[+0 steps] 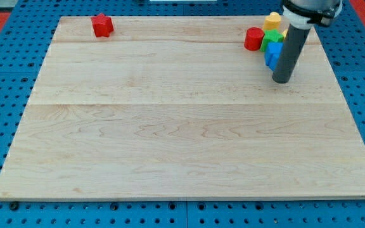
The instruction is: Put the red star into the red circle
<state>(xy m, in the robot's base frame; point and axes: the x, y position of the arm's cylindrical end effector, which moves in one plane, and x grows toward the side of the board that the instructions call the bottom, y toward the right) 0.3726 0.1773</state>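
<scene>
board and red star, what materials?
Board: looks like pale wood, matte, with visible grain and plank seams. Red star: uniform glossy-ish red, probably painted wood or plastic; can't tell which. My tip rests below the block cluster at the view's top right.

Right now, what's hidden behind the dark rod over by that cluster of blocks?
Behind the rod, whose end is my tip, part of a blue block shows on its left. A green block, red circle and yellow block sit beside. Anything directly behind the rod is covered.
</scene>
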